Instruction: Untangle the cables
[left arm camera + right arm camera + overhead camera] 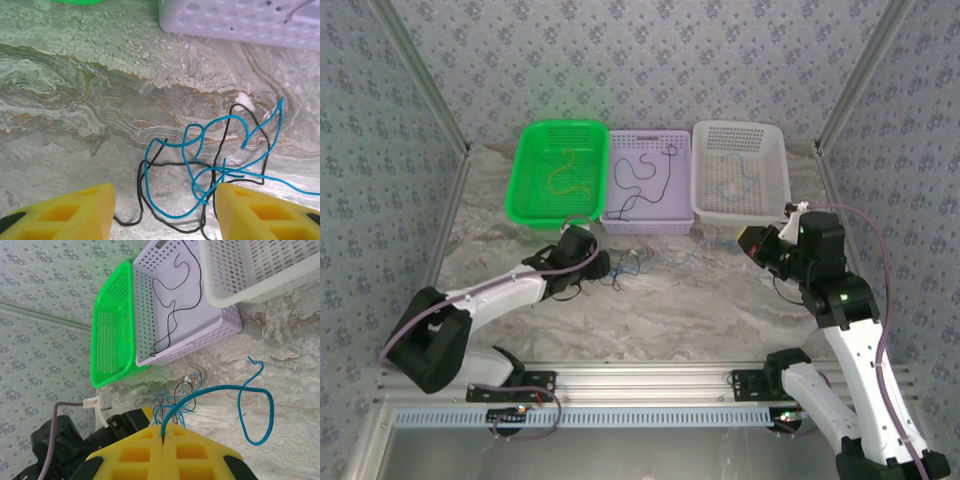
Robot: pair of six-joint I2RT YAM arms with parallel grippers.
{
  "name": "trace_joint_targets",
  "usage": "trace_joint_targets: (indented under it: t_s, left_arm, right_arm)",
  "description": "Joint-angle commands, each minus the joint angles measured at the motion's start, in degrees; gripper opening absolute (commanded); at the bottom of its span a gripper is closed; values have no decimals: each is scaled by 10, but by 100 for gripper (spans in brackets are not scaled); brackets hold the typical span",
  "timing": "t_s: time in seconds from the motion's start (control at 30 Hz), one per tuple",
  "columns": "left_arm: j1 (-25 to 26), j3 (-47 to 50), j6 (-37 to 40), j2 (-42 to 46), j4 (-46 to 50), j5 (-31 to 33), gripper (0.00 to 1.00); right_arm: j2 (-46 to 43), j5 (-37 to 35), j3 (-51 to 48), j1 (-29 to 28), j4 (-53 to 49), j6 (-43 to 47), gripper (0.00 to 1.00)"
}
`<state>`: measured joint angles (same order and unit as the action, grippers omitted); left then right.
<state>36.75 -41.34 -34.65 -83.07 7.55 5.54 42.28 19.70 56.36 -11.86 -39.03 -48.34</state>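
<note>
1. Seen from above, the left tool (165, 200) lies low over the grey-veined, marble-look tabletop (720, 300), at 9 o'clock of the knot. Its two yellow fingers are spread wide and pinch nothing.
2. Just past those fingertips, and partly between them, lies the tangle of thin blue and black cables (210, 165). It is flat on the tabletop with its loops crossing one another. One black strand runs close beside the right-hand finger; whether it touches cannot be told.
3. At 3 o'clock of the tangle, well apart from it, the right tool (163, 430) has its yellow fingers pressed together. They pinch the thin blue cable (215, 387) at their very tips.
4. From that pinch the thin blue cable arcs up and makes one open loop above the tabletop, ending in a free tip. In the top view a blue strand stretches between the tangle and the right tool.
5. At 12 o'clock of the tangle, near it, stands the lavender perforated plastic basket (645, 225). A long black cable (172, 315) lies loose inside.
6. At 11 o'clock, just beside the lavender one, is the green perforated plastic basket (525, 160), with a yellow-olive cable (556, 172) curled on its floor.
7. At 1 o'clock, on the lavender basket's other side, is the white perforated plastic basket (740, 215). A faint blue cable (732, 184) shows on its floor.
</note>
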Motion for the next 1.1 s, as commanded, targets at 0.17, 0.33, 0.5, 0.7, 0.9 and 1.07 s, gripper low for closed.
trace_joint_targets:
  t_s: [0.17,0.33,0.5,0.7,0.9,1.07]
  left_arm:
    - [-13,-60,36,-101,-9,18,35]
    - [-23,-35,20,-117,-31,53,0]
    - [-33,12,1,-55,-40,96,0]
    - [-59,27,7,-26,-27,95,0]
    - [-71,40,6,-23,-32,92,0]
    - [-75,44,3,-31,-45,84,0]
  right_arm:
    - [-12,10,16,4,-24,20,0]
    - [-25,-6,47,16,-57,33,0]
    - [-8,-25,131,35,-80,57,0]
    - [24,-41,232,53,-89,74,0]
    - [60,-51,329,61,-86,76,0]
    - [91,-46,391,63,-83,73,0]
